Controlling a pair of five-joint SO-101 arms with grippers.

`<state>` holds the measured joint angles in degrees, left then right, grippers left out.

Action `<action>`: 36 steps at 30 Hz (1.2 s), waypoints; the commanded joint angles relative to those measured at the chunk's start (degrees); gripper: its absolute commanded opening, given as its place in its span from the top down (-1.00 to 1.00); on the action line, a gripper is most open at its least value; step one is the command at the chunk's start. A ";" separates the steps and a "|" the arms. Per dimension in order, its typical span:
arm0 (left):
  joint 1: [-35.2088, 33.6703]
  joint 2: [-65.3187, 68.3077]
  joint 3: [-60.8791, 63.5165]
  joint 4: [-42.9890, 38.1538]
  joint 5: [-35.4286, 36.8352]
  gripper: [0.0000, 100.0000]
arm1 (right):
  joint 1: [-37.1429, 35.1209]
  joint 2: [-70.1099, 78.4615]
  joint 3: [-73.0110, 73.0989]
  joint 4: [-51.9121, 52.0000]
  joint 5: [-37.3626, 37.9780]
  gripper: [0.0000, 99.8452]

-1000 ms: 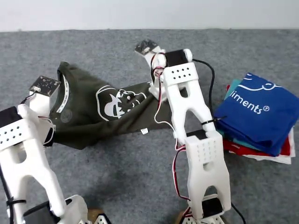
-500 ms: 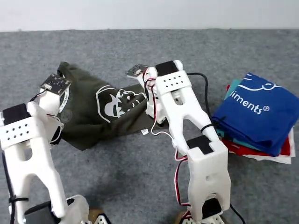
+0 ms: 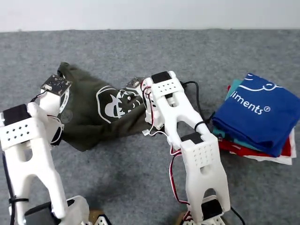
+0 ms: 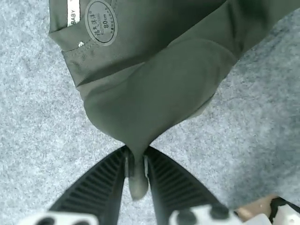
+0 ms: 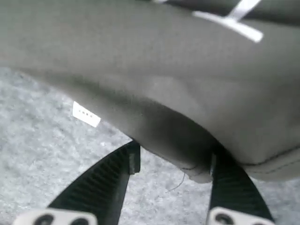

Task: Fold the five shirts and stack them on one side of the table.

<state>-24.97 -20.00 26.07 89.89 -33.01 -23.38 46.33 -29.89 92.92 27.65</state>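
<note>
An olive green shirt (image 3: 93, 112) with a white print lies crumpled on the grey table, left of centre. My left gripper (image 4: 136, 161) is shut on a fold of its near left edge; its arm stands at the left (image 3: 28, 140). Low at the shirt's right edge, my right gripper (image 5: 173, 157) has its fingers apart, and the thick hem (image 5: 187, 140) bulges between them. A small white tag (image 5: 86, 115) hangs from that hem. In the high view the right arm (image 3: 164, 98) covers that edge. Folded shirts (image 3: 260, 110) are stacked at the right, a blue one on top.
The grey carpet-like table (image 3: 117, 178) has open room in front of the shirt and along the far side (image 3: 140, 47). Both arm bases stand at the near edge. The stack sits near the table's right edge.
The right arm has drawn back toward the near side, and the shirt's right strip has bunched inward with it. The left arm shifted slightly right, then held still.
</note>
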 commanded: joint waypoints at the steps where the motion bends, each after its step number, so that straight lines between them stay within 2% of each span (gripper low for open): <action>1: 0.26 -2.11 -0.22 -0.88 0.44 0.97 | 0.92 2.07 0.70 -0.04 0.44 0.68; 5: 0.26 -2.02 -0.22 -0.88 0.44 0.97 | 0.92 1.80 0.70 -0.04 0.53 0.92; 12: 0.18 -2.20 -0.40 -0.79 0.44 0.97 | 1.98 -3.82 0.70 3.74 0.53 0.98; 15: 0.44 -2.29 -2.59 1.93 0.53 0.97 | 3.65 -8.66 0.70 6.64 0.53 0.98; 22: 0.53 -2.29 -16.48 10.29 0.62 0.97 | 8.04 -25.54 0.70 9.89 3.78 0.98; 28: 0.97 -2.29 -27.74 10.55 8.62 0.97 | 9.19 -41.36 0.70 9.80 8.70 0.98; 32: 4.22 -2.29 -35.12 10.55 13.45 0.97 | 9.36 -50.15 0.70 8.84 10.46 0.98; 36: 8.62 -2.90 -42.95 10.55 14.95 0.97 | 9.36 -58.33 0.70 4.88 12.75 0.98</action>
<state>-19.43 -20.09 -10.24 99.30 -19.47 -14.95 -4.22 -28.92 100.13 38.64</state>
